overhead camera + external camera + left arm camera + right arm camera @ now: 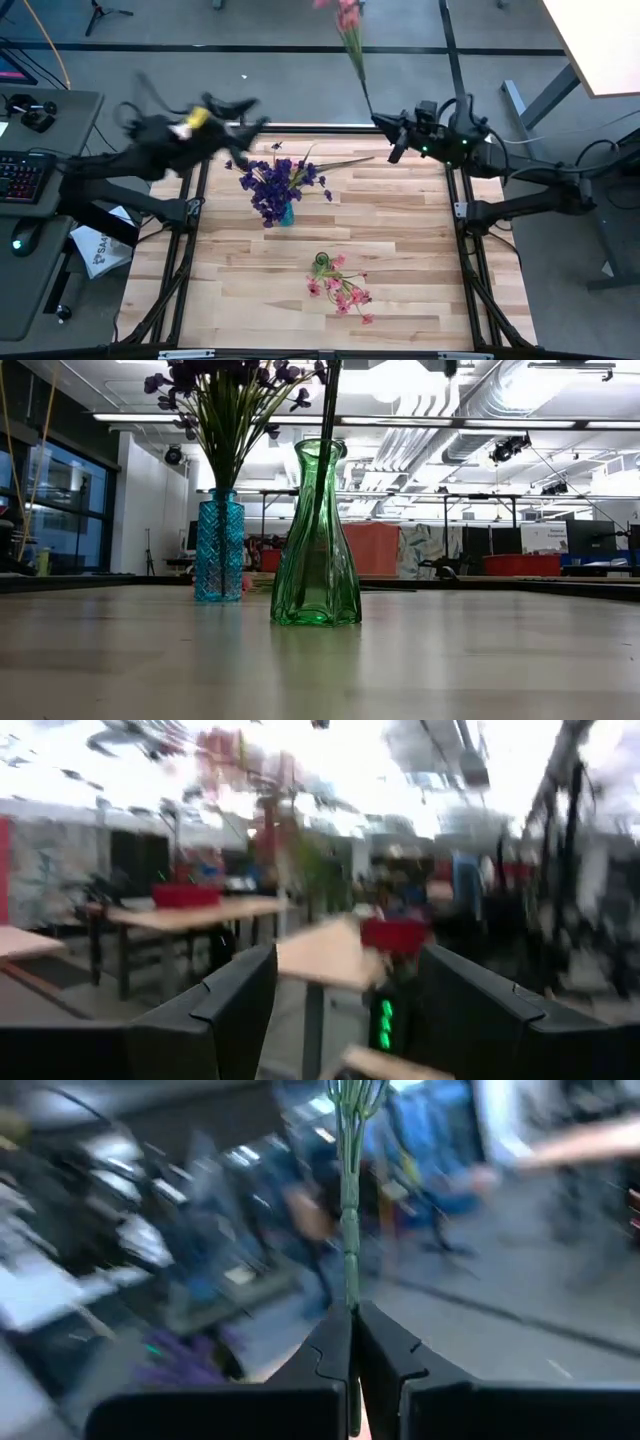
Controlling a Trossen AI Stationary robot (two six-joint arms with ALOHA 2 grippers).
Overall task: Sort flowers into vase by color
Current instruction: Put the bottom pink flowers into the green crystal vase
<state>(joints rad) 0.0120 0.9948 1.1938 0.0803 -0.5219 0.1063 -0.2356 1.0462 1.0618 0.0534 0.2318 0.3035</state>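
Pink flower (350,30) stem is pinched between the pressed-together jaws of the right gripper (388,133); left gripper (240,112) jaws stand spread, holding nothing.

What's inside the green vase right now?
The green vase holds pink flowers already; in the low view one dark stem runs down inside the glass. How many stems stand in it can't be counted. Another pink sprig is pinched in the right hand.
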